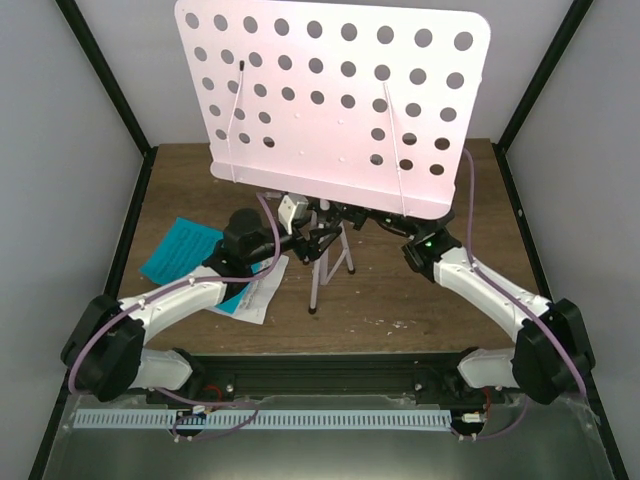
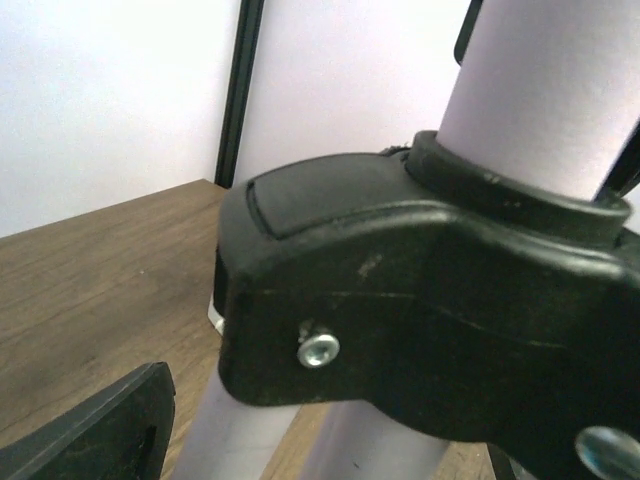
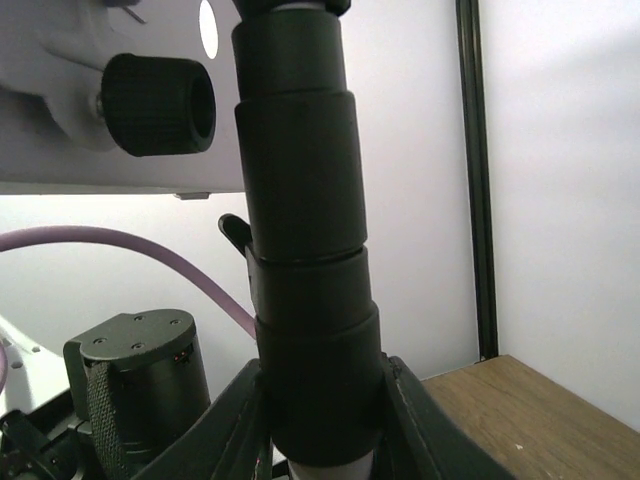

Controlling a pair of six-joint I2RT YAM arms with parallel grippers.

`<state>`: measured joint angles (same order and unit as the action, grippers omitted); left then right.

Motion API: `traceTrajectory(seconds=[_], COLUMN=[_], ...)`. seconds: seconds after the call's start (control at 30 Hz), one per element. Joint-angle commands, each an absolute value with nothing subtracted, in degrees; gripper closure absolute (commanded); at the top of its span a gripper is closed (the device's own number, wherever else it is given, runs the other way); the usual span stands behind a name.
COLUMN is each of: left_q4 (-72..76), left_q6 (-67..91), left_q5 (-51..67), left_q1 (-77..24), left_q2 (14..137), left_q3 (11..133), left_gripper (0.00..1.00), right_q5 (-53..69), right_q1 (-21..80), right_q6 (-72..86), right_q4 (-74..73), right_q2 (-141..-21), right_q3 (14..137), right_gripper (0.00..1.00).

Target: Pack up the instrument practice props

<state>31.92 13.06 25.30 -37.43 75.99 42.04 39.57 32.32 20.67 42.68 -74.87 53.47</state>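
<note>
The music stand (image 1: 330,90) stands upright on the tabletop (image 1: 430,300), with the teal booklet (image 1: 185,250) lying flat just left of its legs. The right fingers (image 3: 235,420) are clenched on the stand's black collar, under the desk. Only one of the left fingers (image 2: 100,430) shows, beside the tripod hub (image 2: 420,300), so I cannot tell their grip. Folding the stand looks to be the step in hand. Next the left must work that hub while the right steadies the pole.

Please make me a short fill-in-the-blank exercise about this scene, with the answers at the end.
1. The music stand has a desk full of round ____.
2. The teal booklet lies flat on the table, on the ____ arm's side.
3. The right gripper grips the stand's ____ shaft.
Answers: holes; left; black.
</note>
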Motion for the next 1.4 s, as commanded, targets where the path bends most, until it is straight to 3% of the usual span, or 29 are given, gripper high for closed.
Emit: traceTrajectory(seconds=[0.0,0.27,0.9,1.0,1.37], left_q4=[36.0,39.0,41.7,42.6,42.6], left_q6=[12.5,12.9,12.6,13.5,15.4], left_q5=[23.6,21.6,14.9,13.7,10.5], left_q1=[-39.2,-40.1,-46.0,-46.6,-47.2], left_q2=[78.4,80.4,89.3,90.9,89.2], left_q3=[43.1,40.7,45.0,45.9,45.4], left_gripper=[0.17,0.19,0.22,0.28,0.78], right_q5=[35.5,40.8,34.4,33.5,28.1], right_q1=[32.7,32.7,32.8,32.8,32.8], right_q6=[23.7,20.0,23.8,24.1,24.3], right_q4=[50.8,46.5,46.6,46.4,43.2], right_q2=[-69.2,-67.9,-62.5,-61.9,-59.6], right_q3=[54.1,50.4,41.8,41.5,43.6], right_gripper=[0.99,0.99,0.99,0.99,0.99])
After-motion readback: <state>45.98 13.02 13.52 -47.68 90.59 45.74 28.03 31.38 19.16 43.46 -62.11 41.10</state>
